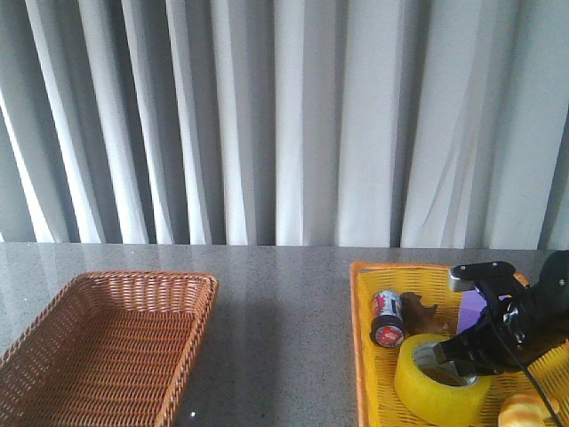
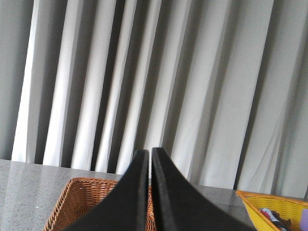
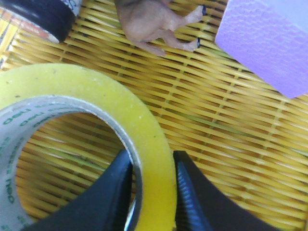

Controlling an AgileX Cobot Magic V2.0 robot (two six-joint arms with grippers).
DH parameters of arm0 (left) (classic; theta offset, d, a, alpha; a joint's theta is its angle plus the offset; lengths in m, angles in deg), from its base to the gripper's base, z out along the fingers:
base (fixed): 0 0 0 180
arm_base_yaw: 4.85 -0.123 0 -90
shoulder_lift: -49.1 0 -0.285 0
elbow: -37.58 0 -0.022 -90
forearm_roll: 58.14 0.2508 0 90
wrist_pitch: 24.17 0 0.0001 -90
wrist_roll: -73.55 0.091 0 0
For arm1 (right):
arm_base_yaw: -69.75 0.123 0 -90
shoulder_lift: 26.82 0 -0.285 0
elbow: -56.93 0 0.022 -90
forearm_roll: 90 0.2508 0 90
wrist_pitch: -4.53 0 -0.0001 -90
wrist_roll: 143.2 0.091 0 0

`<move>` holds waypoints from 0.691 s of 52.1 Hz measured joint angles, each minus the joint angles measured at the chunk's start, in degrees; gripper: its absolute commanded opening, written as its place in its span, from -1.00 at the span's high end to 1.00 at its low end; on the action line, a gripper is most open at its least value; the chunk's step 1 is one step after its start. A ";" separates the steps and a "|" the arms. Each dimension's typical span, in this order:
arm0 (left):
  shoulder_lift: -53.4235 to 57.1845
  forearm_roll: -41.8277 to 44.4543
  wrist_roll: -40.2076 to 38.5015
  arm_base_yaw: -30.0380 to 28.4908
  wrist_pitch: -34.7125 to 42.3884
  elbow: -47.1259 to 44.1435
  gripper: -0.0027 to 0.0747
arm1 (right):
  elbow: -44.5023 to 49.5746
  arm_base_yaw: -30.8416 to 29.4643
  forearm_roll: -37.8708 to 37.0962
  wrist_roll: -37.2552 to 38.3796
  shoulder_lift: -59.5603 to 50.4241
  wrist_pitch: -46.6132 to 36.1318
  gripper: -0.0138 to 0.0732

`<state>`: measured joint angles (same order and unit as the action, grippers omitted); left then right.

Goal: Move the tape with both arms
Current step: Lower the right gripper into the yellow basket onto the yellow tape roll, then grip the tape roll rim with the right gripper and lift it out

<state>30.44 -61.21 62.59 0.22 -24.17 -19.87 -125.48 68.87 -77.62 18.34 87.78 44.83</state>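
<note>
I see the right gripper [image 3: 151, 192] clamped across the wall of the tape [image 1: 442, 380], one finger inside the core, one outside; the roll lies flat in the yellow basket [image 1: 367, 356] beside the purple cube [image 3: 269, 38]. Left gripper [image 2: 150, 192] fingers pressed together, holding nothing.

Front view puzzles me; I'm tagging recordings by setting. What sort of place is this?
Probably a lab or demo bench: a grey table before a grey curtain, holding a wicker basket and yellow basket.
</note>
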 measured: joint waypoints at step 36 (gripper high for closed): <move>0.00 -0.05 0.00 0.00 -2.22 0.00 0.92 | -22.97 3.17 28.44 -18.89 -7.32 13.78 0.70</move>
<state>30.44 -61.26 62.59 0.22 -26.40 -19.87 -148.44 72.04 -49.17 -0.55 80.46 58.61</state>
